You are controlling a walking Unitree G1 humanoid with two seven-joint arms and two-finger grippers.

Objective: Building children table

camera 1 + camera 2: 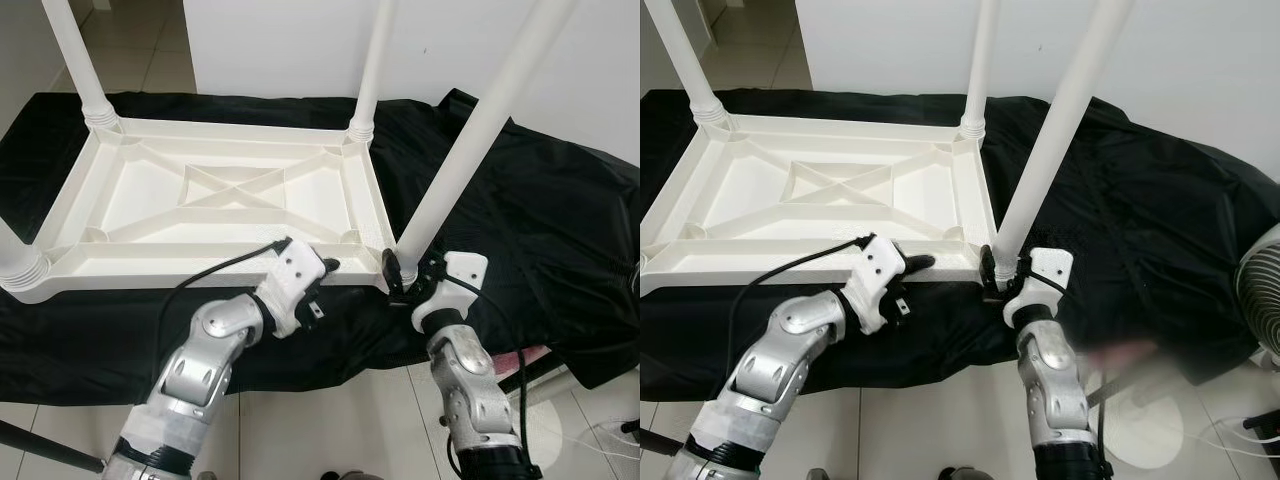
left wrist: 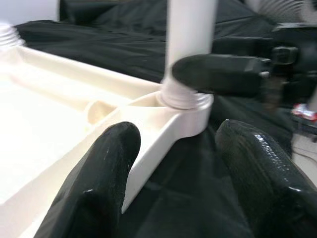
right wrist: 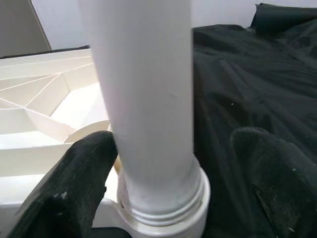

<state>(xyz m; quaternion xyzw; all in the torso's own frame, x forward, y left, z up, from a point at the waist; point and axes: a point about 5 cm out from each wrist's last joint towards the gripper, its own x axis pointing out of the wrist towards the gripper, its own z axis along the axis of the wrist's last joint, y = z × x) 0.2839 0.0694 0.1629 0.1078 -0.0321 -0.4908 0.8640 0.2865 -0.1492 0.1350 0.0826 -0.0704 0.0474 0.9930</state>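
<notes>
At lower right, the right gripper (image 1: pixel 405 278) fingers straddle the upright white plastic leg (image 1: pixel 470 150) base, loosely; the left gripper (image 1: pixel 322 285) fingers gape wide astride the upturned white plastic tabletop (image 1: pixel 210 200) rim.

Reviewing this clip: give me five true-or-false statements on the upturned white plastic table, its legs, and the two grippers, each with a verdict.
1. The white plastic table top lies upside down on a black cloth. True.
2. The right gripper has its fingers on either side of the white leg at the table's near right corner. True.
3. The left gripper holds a loose leg in the air. False: it is at the table's near rim, with one finger inside the rim and one outside.
4. The table rests on bare floor tiles. False: the cloth lies beneath it.
5. The far right corner socket is without a leg. False: a white leg stands in it.
</notes>
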